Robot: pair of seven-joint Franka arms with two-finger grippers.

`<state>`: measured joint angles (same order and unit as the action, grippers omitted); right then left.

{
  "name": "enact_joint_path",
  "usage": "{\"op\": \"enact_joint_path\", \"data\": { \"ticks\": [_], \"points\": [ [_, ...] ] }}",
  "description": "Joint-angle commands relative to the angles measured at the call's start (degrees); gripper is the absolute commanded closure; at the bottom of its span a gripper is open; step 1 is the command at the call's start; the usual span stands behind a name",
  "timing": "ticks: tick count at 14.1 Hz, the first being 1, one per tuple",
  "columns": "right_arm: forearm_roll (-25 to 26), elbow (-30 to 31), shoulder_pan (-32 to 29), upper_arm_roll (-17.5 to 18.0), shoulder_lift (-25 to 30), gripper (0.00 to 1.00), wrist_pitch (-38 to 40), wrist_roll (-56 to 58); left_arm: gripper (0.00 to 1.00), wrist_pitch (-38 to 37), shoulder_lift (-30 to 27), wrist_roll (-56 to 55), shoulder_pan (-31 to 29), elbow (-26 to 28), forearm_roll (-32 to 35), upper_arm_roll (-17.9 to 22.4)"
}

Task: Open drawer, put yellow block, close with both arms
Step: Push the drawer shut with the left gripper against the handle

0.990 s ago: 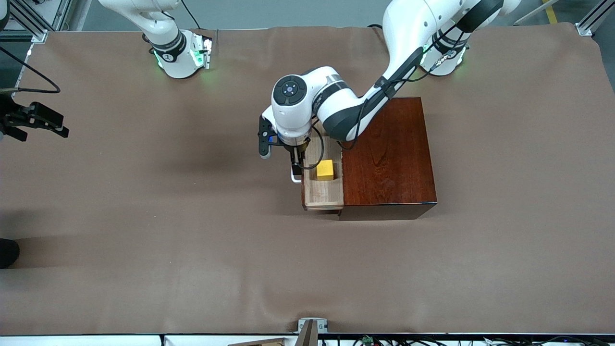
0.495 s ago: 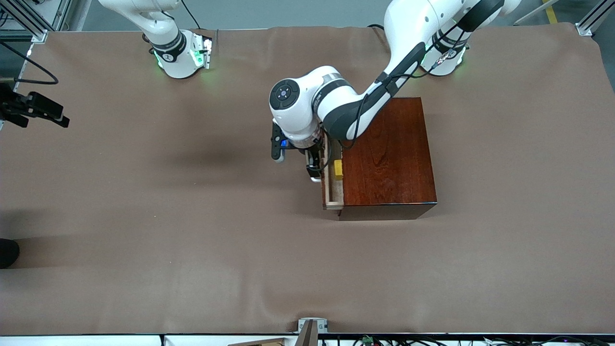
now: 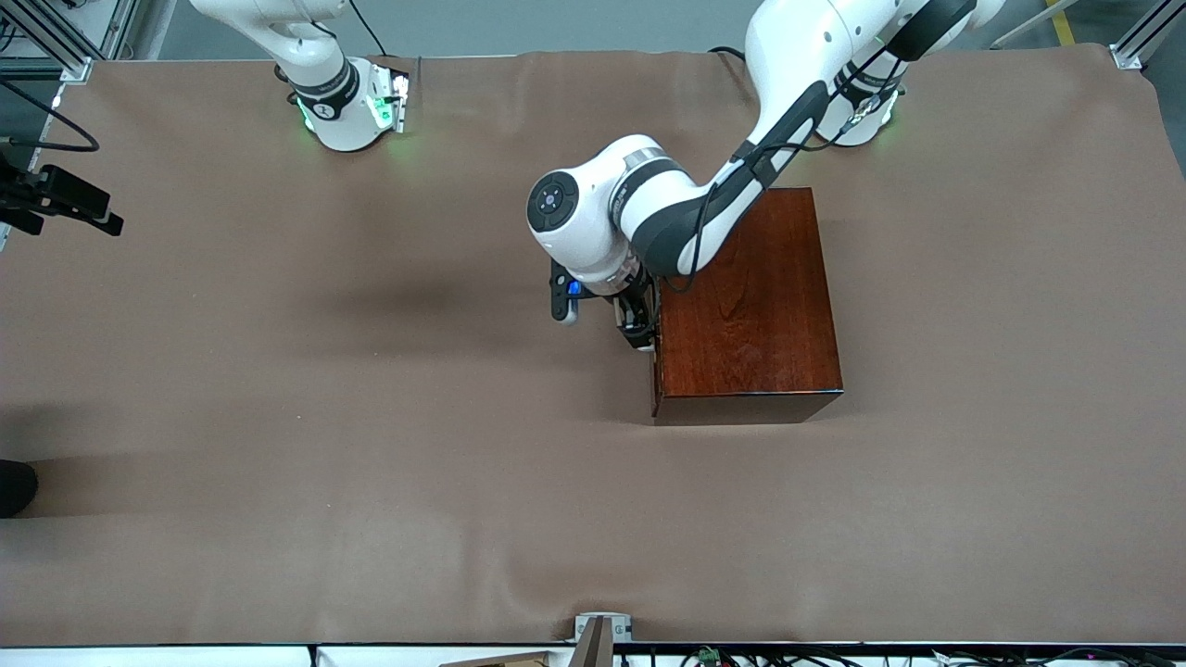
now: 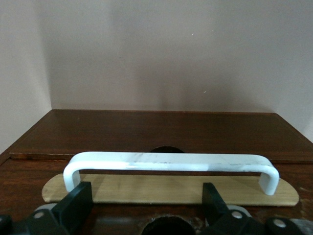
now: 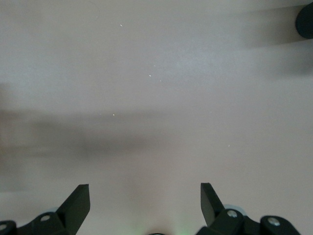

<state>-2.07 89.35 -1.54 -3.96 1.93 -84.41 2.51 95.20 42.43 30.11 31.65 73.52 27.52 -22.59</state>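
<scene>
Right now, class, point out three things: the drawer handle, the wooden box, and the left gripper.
drawer handle [image 4: 171, 161], left wrist view, middle of the white bar.
wooden box [image 3: 750, 315], front view, middle of its glossy top.
left gripper [image 4: 146, 200], left wrist view, midway between its open black fingertips, at the handle.

A brown cloth covers the table, with grey floor along the top edge.

In the right wrist view we see the right gripper over the brown table cloth, its two black fingers standing wide apart with nothing between them. We see soft dark shadows banding the cloth beneath them, and a dark rounded shape sits at one corner.
</scene>
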Motion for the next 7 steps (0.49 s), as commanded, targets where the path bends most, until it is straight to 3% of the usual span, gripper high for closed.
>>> {"op": "enact_joint_path", "data": {
  "ticks": [1,5,7],
  "points": [
    [-0.9,-0.6,-0.8,0.1,-0.3,0.0,0.3,-0.8,0.0,-2.0,-0.5,0.8,0.3,0.9,3.4,2.3],
    [-0.5,-0.6,-0.8,0.1,-0.4,0.0,0.2,-0.8,0.0,3.2,-0.7,-2.9,1.1,0.6,2.6,1.7],
    [-0.2,-0.7,-0.7,0.1,-1.0,0.0,0.2,-0.8,0.0,6.6,-0.9,-10.1,2.5,0.3,1.0,1.1]
  ]
}}
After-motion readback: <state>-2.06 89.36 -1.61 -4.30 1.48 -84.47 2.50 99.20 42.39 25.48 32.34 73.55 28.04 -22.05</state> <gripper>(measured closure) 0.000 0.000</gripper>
